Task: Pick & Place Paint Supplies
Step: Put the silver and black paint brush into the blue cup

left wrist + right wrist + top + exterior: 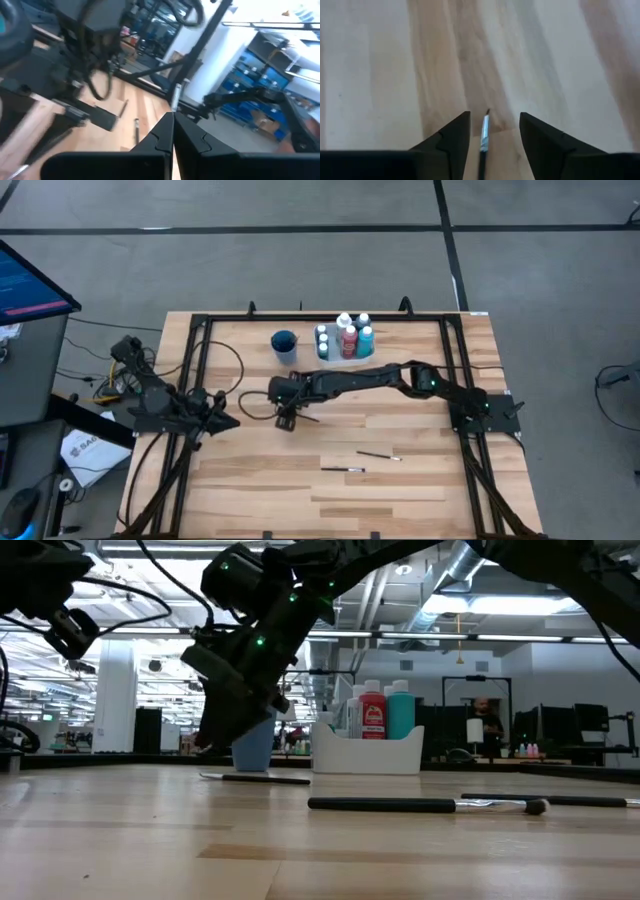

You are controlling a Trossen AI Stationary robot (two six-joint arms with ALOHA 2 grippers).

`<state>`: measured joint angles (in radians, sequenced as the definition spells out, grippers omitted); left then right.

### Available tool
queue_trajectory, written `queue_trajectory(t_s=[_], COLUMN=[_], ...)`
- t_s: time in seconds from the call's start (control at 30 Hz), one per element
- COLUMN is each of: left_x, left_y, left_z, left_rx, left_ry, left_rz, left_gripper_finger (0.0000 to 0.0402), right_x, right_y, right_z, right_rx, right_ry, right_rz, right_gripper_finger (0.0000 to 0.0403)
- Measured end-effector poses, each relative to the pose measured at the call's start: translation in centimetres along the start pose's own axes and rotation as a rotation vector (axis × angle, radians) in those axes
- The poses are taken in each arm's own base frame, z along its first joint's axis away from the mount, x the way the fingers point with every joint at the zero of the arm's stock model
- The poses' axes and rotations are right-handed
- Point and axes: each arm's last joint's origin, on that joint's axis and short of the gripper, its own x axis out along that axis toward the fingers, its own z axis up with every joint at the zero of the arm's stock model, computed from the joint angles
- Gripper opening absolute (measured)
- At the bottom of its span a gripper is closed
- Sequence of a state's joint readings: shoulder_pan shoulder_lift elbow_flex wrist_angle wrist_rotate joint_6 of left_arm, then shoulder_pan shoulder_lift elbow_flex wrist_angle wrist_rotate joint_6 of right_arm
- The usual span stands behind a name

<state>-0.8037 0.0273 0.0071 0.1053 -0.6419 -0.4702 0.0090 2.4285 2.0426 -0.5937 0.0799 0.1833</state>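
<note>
Right gripper (490, 135) hovers near the bench's middle, fingers spread, straddling a paintbrush (483, 132) lying flat on the wood. Advice: centre on the handle, descend squarely, close gently. Two more brushes (343, 469) lie toward the near edge, with open bench between. Left gripper (173, 131), fingers pressed together, waits at the left edge.

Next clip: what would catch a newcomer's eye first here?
The right arm stretched across the table's middle, its right gripper open just above the wood with a thin paintbrush lying between the fingers. Behind it, near the far edge, a white tray holds capped paint bottles beside a blue cup, and two more paintbrushes lie loose nearer the front. The left gripper waits shut at the left edge.
</note>
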Motion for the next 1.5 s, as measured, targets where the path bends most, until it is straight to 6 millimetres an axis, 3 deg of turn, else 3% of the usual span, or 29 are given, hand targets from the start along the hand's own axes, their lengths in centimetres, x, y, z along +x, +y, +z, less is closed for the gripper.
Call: queue_trajectory(t_s=[0.37, 0.5, 0.67, 0.83, 1.1, 1.5], left_x=[0.4, 0.5, 0.6, 0.6, 0.6, 0.6], left_y=[0.0, 0.0, 0.0, -0.1, -0.2, -0.2], left_z=[-0.6, -0.8, -1.0, -0.8, -0.6, -0.6], left_rx=[0.019, 0.033, 0.012, -0.110, -0.123, -0.126], left_ry=[0.049, 0.065, 0.079, 0.054, 0.042, 0.040], left_rz=[0.031, 0.039, 0.048, 0.040, 0.032, 0.031], left_gripper_finger=[0.0002, 0.0002, 0.0002, 0.0002, 0.0002, 0.0002], right_x=[1.6, 3.2, 3.7, 3.6, 3.6, 0.0], right_y=[0.4, 0.6, 1.0, 0.8, -0.5, -1.6], right_z=[-1.0, -1.8, -2.4, -2.7, -2.7, 0.0], right_rx=[-0.020, -0.023, -0.021, 0.032, 0.141, 0.193], right_ry=[0.032, 0.046, 0.081, 0.121, 0.157, 0.028], right_rz=[0.001, 0.003, 0.002, 0.005, 0.015, 0.029], right_gripper_finger=[0.0151, 0.0143, 0.0105, 0.0013, 0.0005, 0.0001])
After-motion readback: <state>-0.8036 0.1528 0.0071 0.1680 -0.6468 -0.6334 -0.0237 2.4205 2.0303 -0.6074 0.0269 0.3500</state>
